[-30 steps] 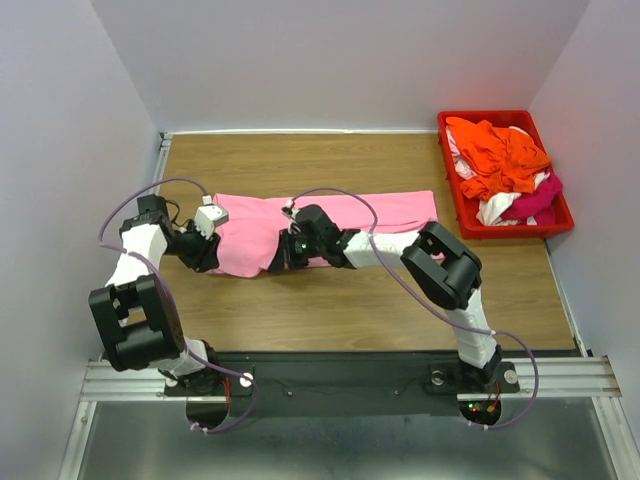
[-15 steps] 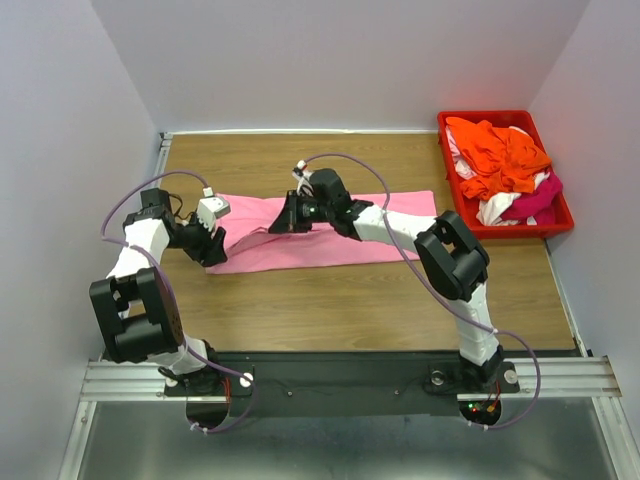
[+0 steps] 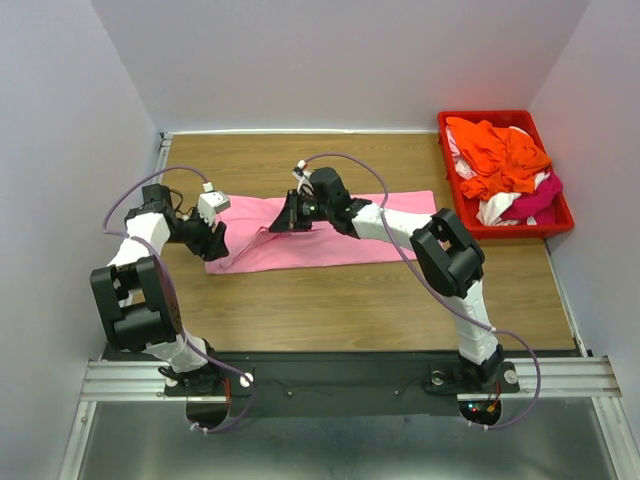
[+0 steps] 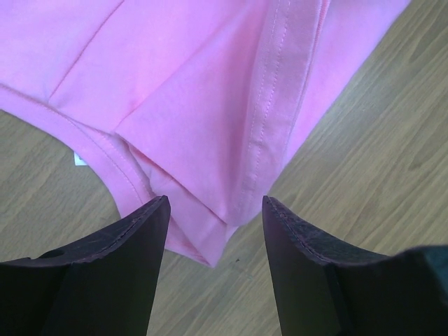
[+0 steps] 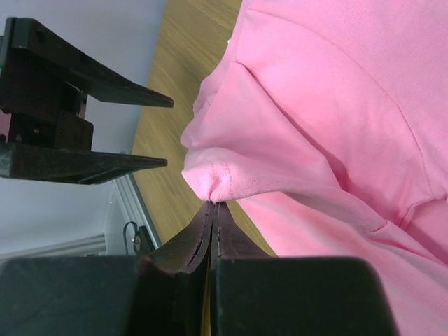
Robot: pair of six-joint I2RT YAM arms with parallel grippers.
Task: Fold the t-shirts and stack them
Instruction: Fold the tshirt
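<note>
A light pink t-shirt [image 3: 360,230] lies stretched left to right across the wooden table. My right gripper [image 3: 281,224] is shut on a bunched fold of its hem, lifted a little above the shirt's left half; in the right wrist view the pinched fold [image 5: 217,178] bulges out of the closed tips [image 5: 213,204]. My left gripper [image 3: 218,243] stands open over the shirt's left end. In the left wrist view its fingers [image 4: 215,210] straddle the layered corner of pink cloth [image 4: 210,84] without touching it. More t-shirts, orange [image 3: 495,150], white [image 3: 495,208] and magenta [image 3: 540,198], are piled in a bin.
The red plastic bin [image 3: 515,231] sits at the table's far right edge. Grey walls close in the table on three sides. Bare wood [image 3: 380,300] runs between the pink shirt and the arm bases. My left gripper [image 5: 84,91] shows close by in the right wrist view.
My right gripper has carried the pinched fold from the near edge towards the back. The left jaws have widened and shifted slightly towards the back.
</note>
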